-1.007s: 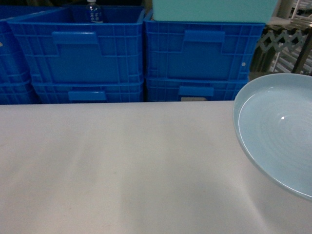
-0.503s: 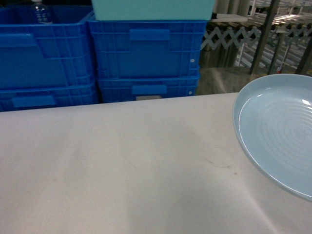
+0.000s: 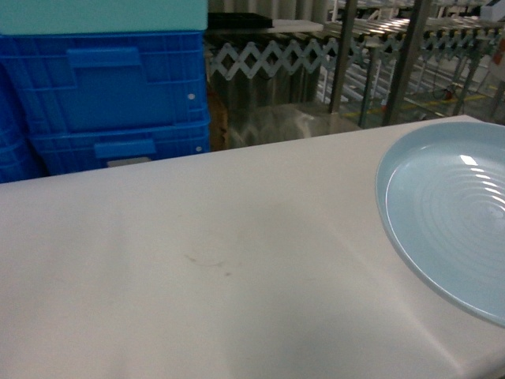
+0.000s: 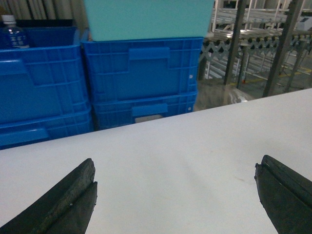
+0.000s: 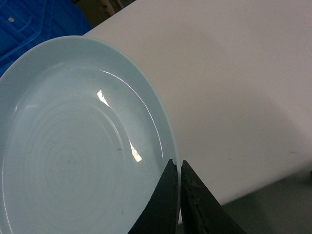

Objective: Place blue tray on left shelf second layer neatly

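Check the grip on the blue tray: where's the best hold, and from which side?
The rim. The blue tray is round and shallow with a low raised edge and no handle, so a thin pinch across the rim is the only real hold. The right gripper is shut on the near rim, coming in from the edge. The left gripper is open and empty.

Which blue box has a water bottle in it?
The far-left crate in the left wrist view: a bottle pokes out on top. The crate beside it carries a teal box instead.
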`<state>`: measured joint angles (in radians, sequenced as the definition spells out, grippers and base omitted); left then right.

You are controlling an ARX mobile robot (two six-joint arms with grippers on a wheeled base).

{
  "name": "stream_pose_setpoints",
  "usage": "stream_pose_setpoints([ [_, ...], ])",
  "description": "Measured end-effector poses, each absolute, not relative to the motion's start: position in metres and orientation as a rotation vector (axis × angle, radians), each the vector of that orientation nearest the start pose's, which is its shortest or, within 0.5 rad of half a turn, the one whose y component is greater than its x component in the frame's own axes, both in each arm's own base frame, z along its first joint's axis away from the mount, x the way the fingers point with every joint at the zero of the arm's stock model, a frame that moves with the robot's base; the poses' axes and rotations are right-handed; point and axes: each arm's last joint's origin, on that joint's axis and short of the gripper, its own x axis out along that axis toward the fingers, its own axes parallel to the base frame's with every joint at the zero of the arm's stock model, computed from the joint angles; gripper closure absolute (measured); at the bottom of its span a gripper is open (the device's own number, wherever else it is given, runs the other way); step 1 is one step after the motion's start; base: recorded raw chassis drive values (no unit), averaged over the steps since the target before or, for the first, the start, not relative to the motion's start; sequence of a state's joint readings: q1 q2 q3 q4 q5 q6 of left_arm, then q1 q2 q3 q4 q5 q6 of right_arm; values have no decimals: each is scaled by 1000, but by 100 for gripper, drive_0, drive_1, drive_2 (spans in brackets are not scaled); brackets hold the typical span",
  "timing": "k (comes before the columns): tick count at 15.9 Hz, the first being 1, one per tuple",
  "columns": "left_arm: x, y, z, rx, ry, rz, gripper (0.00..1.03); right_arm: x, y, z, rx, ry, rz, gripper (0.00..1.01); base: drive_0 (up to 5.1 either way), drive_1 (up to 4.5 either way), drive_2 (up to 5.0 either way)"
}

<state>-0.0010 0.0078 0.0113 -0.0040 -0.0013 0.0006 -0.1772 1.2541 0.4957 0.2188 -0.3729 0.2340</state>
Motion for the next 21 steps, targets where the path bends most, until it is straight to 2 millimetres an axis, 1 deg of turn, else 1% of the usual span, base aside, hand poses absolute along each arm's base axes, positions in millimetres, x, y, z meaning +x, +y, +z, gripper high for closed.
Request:
stream_pose_setpoints([
  [21, 98, 0, 166, 1, 0, 0, 5, 236, -32, 181, 374, 540, 127, 99, 272, -369, -369],
])
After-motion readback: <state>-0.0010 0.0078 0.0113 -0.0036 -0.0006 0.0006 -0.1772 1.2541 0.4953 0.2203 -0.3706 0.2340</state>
